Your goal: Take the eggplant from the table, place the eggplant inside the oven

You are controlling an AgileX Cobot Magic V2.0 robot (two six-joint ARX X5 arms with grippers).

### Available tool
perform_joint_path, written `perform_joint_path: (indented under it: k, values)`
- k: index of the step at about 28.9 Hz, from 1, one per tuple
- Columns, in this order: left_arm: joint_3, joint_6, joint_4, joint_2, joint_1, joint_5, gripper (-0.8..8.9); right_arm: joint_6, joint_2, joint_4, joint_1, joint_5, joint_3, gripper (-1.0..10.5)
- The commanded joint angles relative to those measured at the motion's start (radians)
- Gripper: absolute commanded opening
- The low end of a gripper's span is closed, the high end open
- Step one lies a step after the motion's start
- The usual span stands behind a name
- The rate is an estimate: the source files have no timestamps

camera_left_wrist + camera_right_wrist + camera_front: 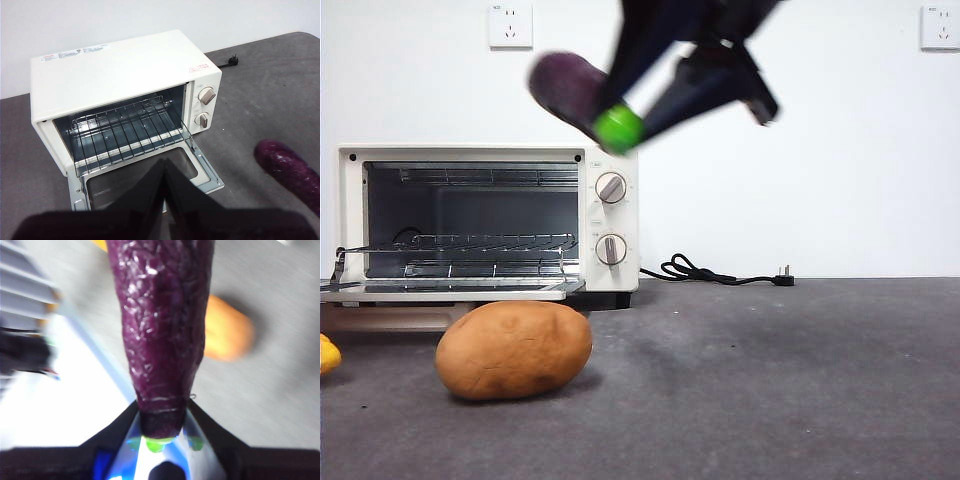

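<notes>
The oven (485, 222) door lies open and flat, so the way in is free above the rack (125, 132). The potato (514, 349) sits on the table (770, 380) just before the door.

Right tool (162, 432) clamped, raised high

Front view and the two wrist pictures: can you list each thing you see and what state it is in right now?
eggplant: lifted in the air, above the oven's top right, held near its green stem end.
right gripper: jaws shut on the eggplant.
left gripper: jaws shut, empty, in front of the oven.
oven: door open and flat, wire rack bare.
potato: lying on the table.
power cord: unplugged, plug on the table.
</notes>
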Motion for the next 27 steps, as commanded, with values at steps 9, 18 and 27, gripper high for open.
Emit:
perform_joint_path:
  k: [9,18,27]
  values:
    - [-0.007,0.001,0.003,-0.077,0.003,0.001,-0.05,0.123,0.257,0.045,0.012,-0.204,0.198,-0.1]
    - [-0.007,0.0,-0.046,-0.169,0.003,0.0,-0.05,0.354,0.513,0.166,0.013,-0.394,0.438,-0.1]
    - [-0.007,0.0,-0.057,-0.222,0.003,0.0,-0.05,0.743,0.684,0.458,0.013,-0.416,0.584,-0.1]
